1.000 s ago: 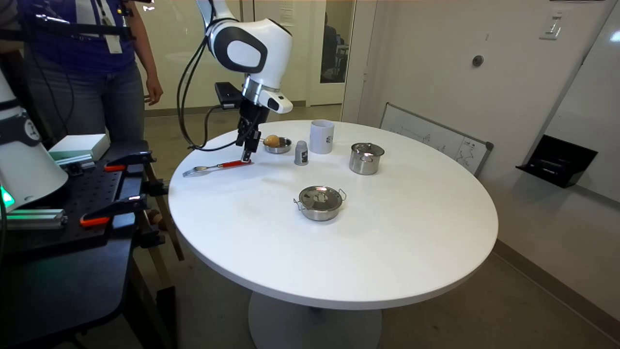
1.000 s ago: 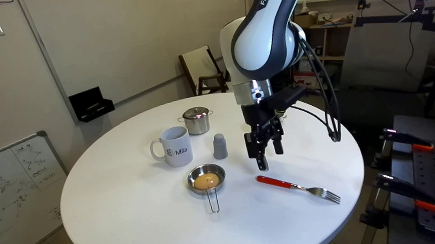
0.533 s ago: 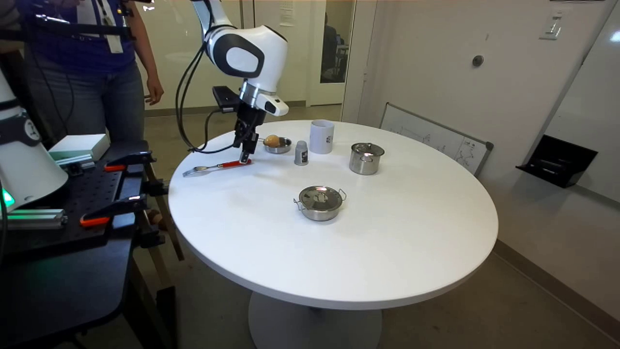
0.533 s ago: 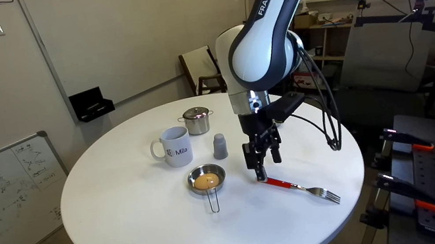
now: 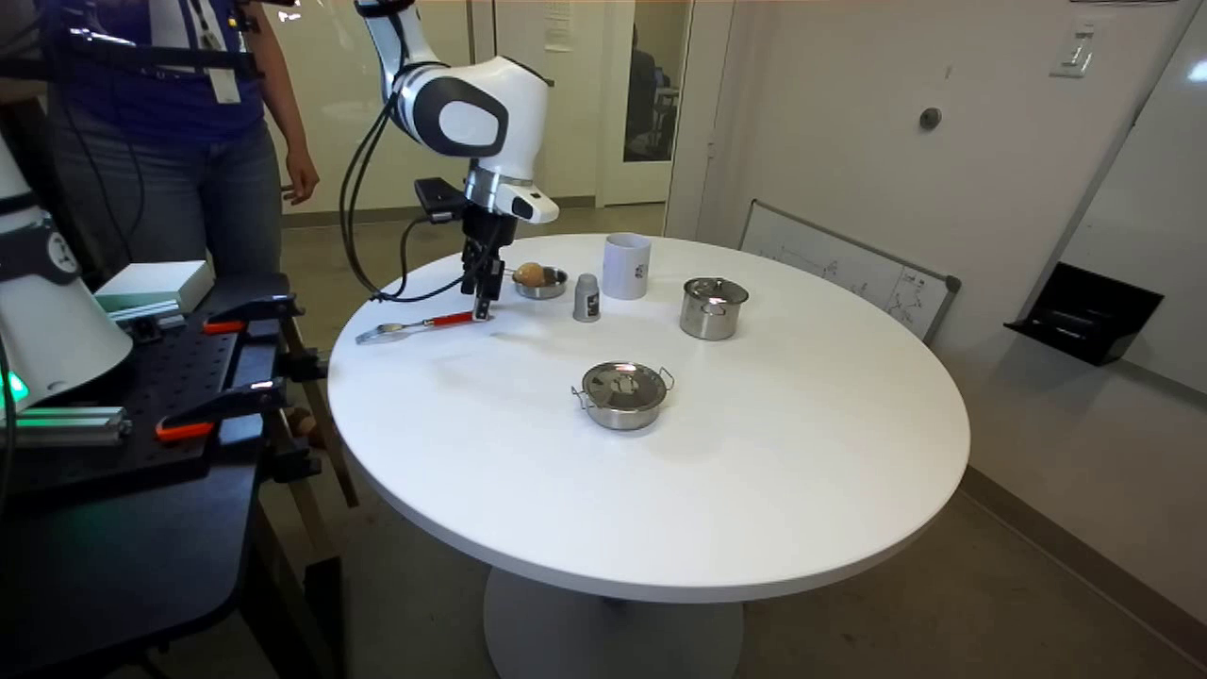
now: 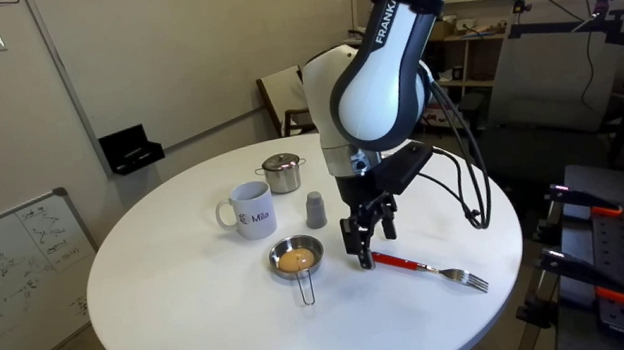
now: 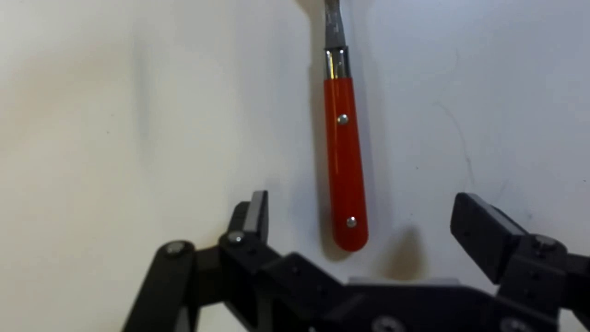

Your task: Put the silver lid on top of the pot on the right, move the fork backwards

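The silver lid [image 5: 624,384] lies flat on top of the low pot [image 5: 626,417] in an exterior view; my arm hides both in the view from across the table. The fork [image 6: 398,262] lies on the table, its red handle end at my gripper and its metal head pointing away; it also shows in an exterior view [image 5: 451,320]. My gripper [image 6: 377,248] is open and empty, low over the handle end. In the wrist view the fork's handle [image 7: 345,161] lies between the two spread fingers [image 7: 362,208], nearer the left one, apart from both.
A small pan [image 6: 294,243] with an egg-like orange item stands beside my gripper. A grey shaker [image 6: 315,210], a white mug [image 6: 254,212] and a taller lidded pot [image 6: 283,175] stand farther off. The round table's edge [image 5: 651,587] lies beyond the low pot.
My gripper has come down toward the table and shifted slightly toward the small pan, to the fork's handle end. It stays open. The fork, lid and pots have not moved.
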Controlling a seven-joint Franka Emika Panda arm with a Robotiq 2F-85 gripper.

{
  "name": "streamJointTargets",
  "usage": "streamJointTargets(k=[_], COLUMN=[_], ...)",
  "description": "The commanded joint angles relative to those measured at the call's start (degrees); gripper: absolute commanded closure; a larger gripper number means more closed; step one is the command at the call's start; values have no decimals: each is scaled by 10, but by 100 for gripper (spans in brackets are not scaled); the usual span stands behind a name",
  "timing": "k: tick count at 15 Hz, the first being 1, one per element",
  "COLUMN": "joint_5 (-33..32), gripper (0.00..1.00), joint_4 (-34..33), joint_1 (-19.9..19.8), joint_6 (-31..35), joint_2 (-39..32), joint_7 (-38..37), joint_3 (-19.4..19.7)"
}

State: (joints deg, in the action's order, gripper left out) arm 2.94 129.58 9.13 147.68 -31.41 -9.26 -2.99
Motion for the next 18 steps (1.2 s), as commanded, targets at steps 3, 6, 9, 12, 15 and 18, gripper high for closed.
streamJointTargets(k=[3,6,9,12,15,18], joint_5=[-47,-57,-50,-43,-39,-36], gripper=[0,25,44,55,38,34], joint_4=[1,3,5,1,3,6], joint_1=[45,49,37,37,37,36], joint_6=[-8,-5,-3,-10,-11,-8], joint_2=[4,2,-1,-1,-1,-2], joint_7=[-69,-82,-76,-79,-81,-83], joint_3=[34,42,41,35,30,26])
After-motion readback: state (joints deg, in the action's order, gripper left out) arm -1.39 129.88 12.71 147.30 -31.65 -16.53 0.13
